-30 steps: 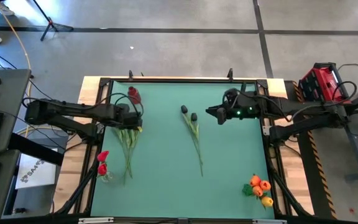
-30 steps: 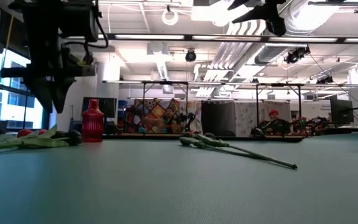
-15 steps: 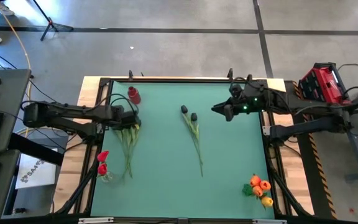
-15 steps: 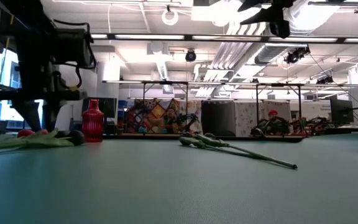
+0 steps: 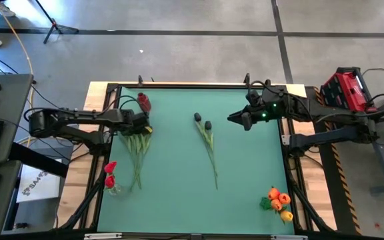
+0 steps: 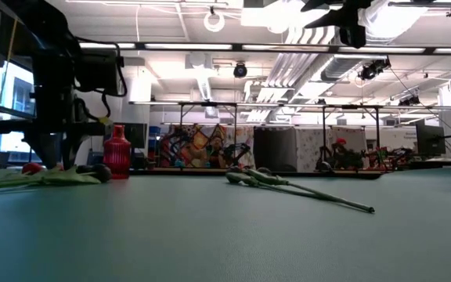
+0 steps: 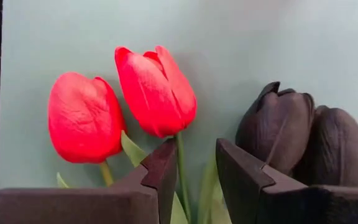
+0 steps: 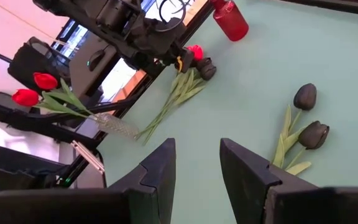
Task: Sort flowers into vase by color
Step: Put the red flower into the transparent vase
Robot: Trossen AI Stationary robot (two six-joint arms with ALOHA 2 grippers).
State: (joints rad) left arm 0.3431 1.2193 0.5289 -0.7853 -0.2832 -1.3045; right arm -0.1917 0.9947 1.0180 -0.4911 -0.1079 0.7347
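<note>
We find the left gripper (image 7: 194,171) low over the loose bunch, fingers spread astride a red tulip's (image 7: 157,90) stem, not yet pinching. The right gripper (image 5: 237,120) hovers open. Two black tulips (image 5: 202,121) lie mid-table; sorting remains unfinished.

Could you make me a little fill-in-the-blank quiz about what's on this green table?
1. The left gripper is down at a bunch of red and ____ tulips.
2. The right gripper hangs ____ above the table.
3. The bottle-shaped vase at the table's far edge is ____.
4. Orange tulips sit at the near ____ corner.

Missing words: black; open; red; right
</note>
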